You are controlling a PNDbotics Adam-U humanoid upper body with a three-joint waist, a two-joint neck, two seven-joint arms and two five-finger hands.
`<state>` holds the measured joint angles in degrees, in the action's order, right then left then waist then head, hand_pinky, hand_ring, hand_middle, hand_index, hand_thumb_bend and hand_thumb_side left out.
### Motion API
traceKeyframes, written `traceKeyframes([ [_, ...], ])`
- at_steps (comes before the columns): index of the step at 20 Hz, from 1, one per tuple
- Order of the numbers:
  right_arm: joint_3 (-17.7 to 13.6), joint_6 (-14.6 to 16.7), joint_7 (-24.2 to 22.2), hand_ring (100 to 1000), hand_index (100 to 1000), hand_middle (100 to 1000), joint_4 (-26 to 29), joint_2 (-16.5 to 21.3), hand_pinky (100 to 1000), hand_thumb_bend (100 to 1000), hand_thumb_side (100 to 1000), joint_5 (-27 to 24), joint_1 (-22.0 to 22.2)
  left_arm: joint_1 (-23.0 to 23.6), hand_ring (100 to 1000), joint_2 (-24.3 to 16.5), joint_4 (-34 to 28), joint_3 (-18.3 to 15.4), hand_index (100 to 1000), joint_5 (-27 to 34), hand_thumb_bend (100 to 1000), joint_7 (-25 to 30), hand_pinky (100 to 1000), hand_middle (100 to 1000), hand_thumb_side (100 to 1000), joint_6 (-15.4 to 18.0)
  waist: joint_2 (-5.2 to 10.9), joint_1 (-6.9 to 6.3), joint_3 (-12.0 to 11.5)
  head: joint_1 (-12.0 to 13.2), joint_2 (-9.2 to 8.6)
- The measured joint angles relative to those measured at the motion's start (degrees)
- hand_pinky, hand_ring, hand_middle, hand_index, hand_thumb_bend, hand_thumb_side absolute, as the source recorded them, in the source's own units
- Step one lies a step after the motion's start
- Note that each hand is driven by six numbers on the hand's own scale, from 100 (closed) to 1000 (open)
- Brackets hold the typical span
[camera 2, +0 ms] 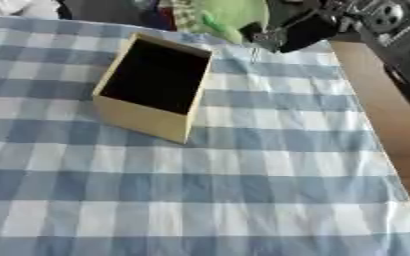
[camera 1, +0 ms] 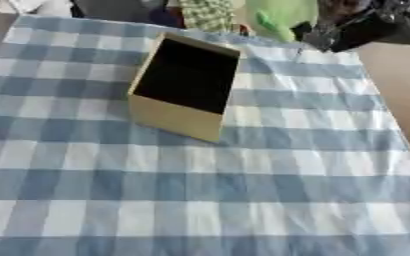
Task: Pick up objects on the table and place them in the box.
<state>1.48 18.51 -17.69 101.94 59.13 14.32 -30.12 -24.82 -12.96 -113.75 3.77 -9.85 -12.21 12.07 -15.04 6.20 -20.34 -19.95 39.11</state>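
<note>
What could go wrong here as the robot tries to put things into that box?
The right hand hangs at the table's far edge beside a green object; whether it holds anything cannot be told, so a pick there might slip off the edge. The box stands loose on the checked cloth, so a nudge could shift or tip it. Its dark inside hides what already lies in it.

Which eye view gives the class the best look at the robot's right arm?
The right eye view: the right arm fills the upper right corner, black with silver joints. The left eye view catches only a dark part at its top edge beyond the box.
</note>
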Motion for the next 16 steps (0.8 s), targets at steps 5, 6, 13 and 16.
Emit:
traceKeyframes([
  [5,1.6,1.2,1.3,411,534,283,-4.1,-2.2,520,100,100,3.9,-2.0,-0.8,745,0.5,0.0,0.3,614,0.2,100,0.3,409,790,727,0.2,-0.75,0.42,-1.2,-0.8,-0.36],
  [6,1.9,1.4,1.5,411,533,283,-4.9,-2.7,523,100,100,4.4,-2.4,-1.0,744,0.5,0.0,0.4,614,0.3,100,0.3,410,789,726,0.3,-0.92,0.53,-1.5,-1.0,-0.47],
  [13,3.2,2.7,2.8,410,532,282,-9.7,-5.5,528,100,100,7.6,-5.3,-2.6,743,0.6,0.0,0.7,615,0.7,100,0.8,412,787,725,0.7,-1.69,1.12,-3.5,-2.9,-0.62],
  [16,3.6,3.4,3.2,408,531,280,-11.4,-6.4,528,100,100,8.5,-6.2,-3.4,742,1.0,0.0,0.8,615,0.9,100,0.9,413,786,724,0.9,-1.96,1.34,-4.4,-3.6,-0.97],
])
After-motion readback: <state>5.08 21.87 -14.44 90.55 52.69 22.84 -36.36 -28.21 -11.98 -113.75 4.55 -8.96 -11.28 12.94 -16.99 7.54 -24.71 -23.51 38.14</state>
